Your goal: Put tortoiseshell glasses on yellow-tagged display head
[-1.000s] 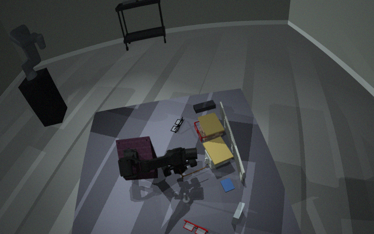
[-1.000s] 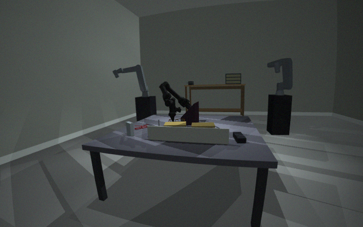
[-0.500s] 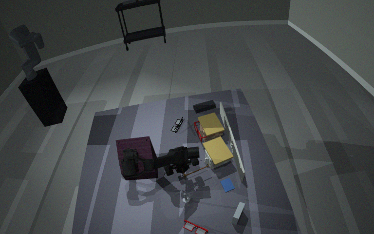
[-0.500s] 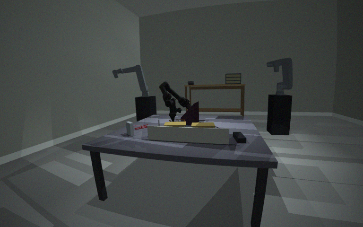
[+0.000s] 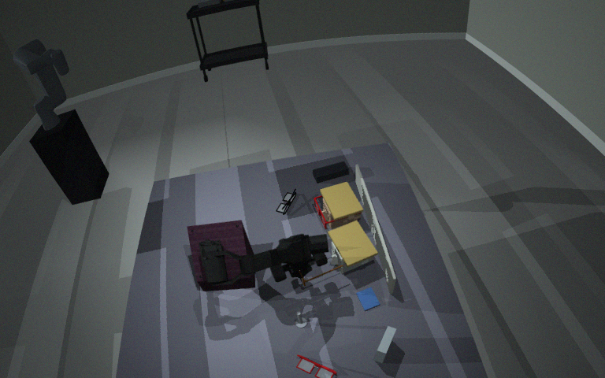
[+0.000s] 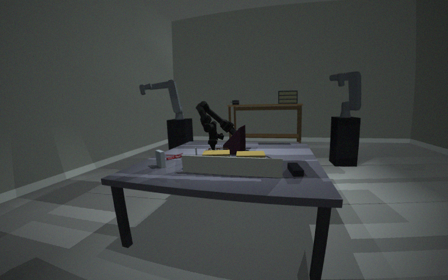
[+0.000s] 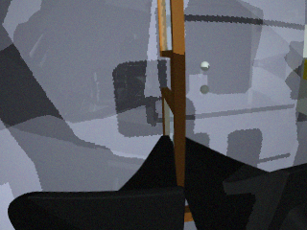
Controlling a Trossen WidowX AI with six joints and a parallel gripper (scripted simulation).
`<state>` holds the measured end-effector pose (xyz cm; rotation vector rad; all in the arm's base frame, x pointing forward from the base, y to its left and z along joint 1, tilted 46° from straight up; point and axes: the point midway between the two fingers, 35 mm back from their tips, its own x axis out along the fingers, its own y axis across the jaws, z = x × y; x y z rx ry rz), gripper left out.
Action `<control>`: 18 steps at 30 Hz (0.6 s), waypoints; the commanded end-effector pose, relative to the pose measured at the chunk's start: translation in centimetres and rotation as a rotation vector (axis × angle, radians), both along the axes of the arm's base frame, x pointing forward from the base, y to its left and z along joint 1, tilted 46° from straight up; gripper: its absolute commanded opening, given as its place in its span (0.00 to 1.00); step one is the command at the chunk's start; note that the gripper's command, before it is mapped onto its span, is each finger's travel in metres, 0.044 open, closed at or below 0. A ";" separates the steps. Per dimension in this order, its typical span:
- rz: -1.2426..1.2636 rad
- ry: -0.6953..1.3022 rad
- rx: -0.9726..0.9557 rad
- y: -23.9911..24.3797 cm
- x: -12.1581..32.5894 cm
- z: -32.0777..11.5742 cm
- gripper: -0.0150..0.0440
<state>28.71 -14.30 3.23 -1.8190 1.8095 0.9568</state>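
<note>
The tortoiseshell glasses (image 5: 321, 275) (image 7: 177, 72) show orange-brown, held up off the table. My gripper (image 5: 299, 271) (image 6: 212, 148) (image 7: 171, 142) is shut on them; in the wrist view their frame runs up from between the black fingers. In the top view a temple reaches toward the nearer, pale head (image 5: 334, 260), under a yellow slab (image 5: 352, 242); whether they touch is unclear. The other head (image 5: 327, 211) stands under a second yellow slab (image 5: 341, 199), with red glasses (image 5: 317, 211) at its front. Faces are mostly hidden. No yellow tag can be told apart.
A white panel (image 5: 376, 227) (image 6: 231, 165) stands behind the heads. Black glasses (image 5: 286, 200), a black box (image 5: 331, 171), a blue tile (image 5: 368, 298), a small white stand (image 5: 301, 324), a pale block (image 5: 385, 341) and red glasses (image 5: 306, 365) lie around. A purple wedge (image 5: 223, 236) (image 6: 238, 142) is by the arm base.
</note>
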 end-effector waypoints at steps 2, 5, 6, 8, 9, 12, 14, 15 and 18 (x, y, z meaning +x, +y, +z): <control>-0.001 -0.006 -0.007 0.0 1.0 0.1 0.25; -0.001 -0.006 -0.007 0.1 1.3 0.0 0.25; -0.001 -0.006 -0.007 0.1 1.5 0.0 0.25; -0.001 -0.007 -0.007 0.1 1.7 -0.1 0.25; -0.001 -0.007 -0.007 0.1 1.9 -0.1 0.25; -0.001 -0.007 -0.007 0.2 2.3 -0.1 0.25; -0.001 -0.007 -0.007 0.2 2.5 -0.2 0.25; -0.001 -0.007 -0.007 0.2 2.6 -0.2 0.25; -0.001 -0.007 -0.007 0.2 3.0 -0.3 0.25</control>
